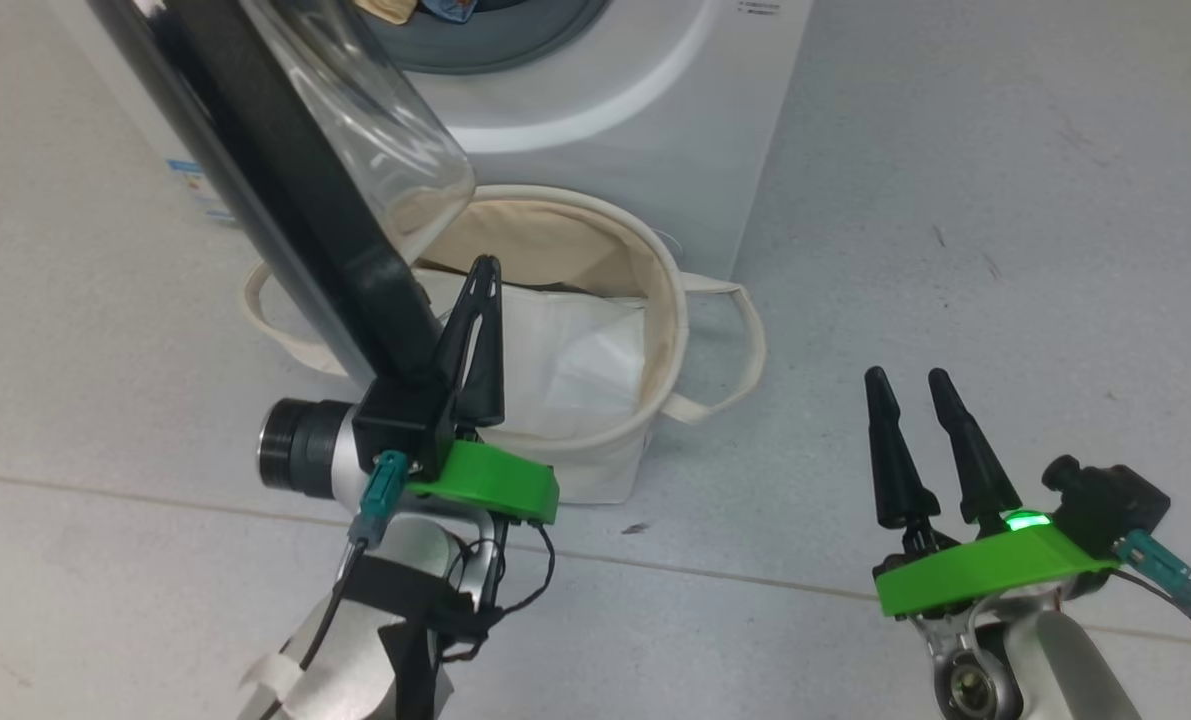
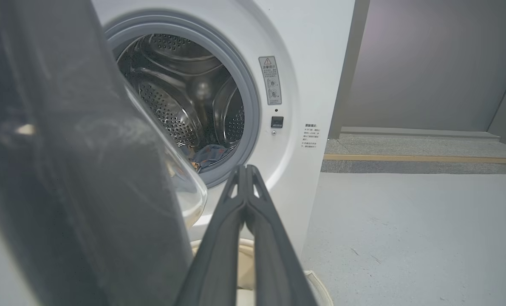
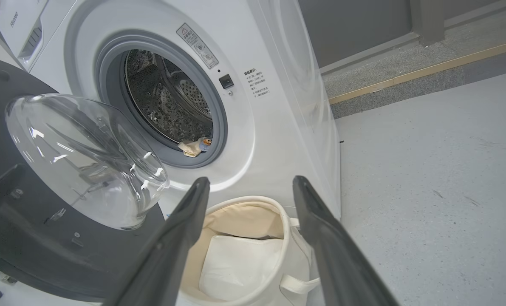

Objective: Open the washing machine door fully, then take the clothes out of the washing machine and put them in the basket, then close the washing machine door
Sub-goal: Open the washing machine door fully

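Note:
The washing machine (image 1: 635, 120) stands at the top of the head view. Its door (image 1: 285, 180) is swung out to the left, glass bowl facing the basket (image 1: 670, 300). My left gripper (image 1: 485, 268) is shut with nothing between its fingers, which lie close against the inner side of the door's lower edge. In the left wrist view the door (image 2: 66, 170) rises just left of the shut left gripper (image 2: 246, 170). Clothes (image 3: 195, 146) lie at the drum's front lip. My right gripper (image 1: 907, 378) stands open over the floor at the lower right, holding nothing.
A flat white folded sheet (image 1: 575, 360) lies inside the basket, which sits on the floor right in front of the machine. Grey floor stretches to the right of the machine. A raised kerb with a yellow strip (image 3: 405, 78) runs behind.

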Motion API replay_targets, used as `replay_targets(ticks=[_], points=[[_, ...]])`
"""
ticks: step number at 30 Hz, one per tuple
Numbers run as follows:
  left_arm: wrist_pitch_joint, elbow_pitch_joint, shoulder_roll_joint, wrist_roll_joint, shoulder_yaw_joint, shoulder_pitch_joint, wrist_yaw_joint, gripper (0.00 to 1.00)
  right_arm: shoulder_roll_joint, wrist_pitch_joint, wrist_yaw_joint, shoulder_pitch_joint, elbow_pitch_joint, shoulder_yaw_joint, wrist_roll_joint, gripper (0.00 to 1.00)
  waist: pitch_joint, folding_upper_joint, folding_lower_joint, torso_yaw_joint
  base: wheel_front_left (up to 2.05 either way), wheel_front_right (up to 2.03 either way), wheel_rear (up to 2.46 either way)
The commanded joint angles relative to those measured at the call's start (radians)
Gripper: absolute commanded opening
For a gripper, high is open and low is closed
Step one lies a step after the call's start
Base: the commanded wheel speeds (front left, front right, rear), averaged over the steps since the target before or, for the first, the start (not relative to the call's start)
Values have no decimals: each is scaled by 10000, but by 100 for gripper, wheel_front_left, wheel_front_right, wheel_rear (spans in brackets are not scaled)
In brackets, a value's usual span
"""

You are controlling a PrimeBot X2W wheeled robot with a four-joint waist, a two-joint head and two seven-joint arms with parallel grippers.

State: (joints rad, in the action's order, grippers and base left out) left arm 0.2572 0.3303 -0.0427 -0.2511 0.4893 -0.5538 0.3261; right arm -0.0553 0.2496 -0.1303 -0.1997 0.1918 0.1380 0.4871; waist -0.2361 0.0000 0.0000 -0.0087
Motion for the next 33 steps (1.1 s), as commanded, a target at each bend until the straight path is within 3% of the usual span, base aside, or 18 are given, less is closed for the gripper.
replay_targets(ticks=[1, 24, 33], points=[[46, -237, -76, -37, -264, -372, 84, 0, 51, 122, -4, -241, -290, 216, 39, 100, -1, 0, 0, 79, 0, 0, 0], [46, 46, -111, -295, -1067, 423, 464, 0, 51, 122, -4, -11, 21, 317, -307, 100, 456, 0, 0, 2227, 0, 0, 0], [46, 556, -862, -485, -2463, 323, 275, 0, 51, 122, -4, 76, 97, 459, -391, 100, 523, 0, 0, 2436, 0, 0, 0]])
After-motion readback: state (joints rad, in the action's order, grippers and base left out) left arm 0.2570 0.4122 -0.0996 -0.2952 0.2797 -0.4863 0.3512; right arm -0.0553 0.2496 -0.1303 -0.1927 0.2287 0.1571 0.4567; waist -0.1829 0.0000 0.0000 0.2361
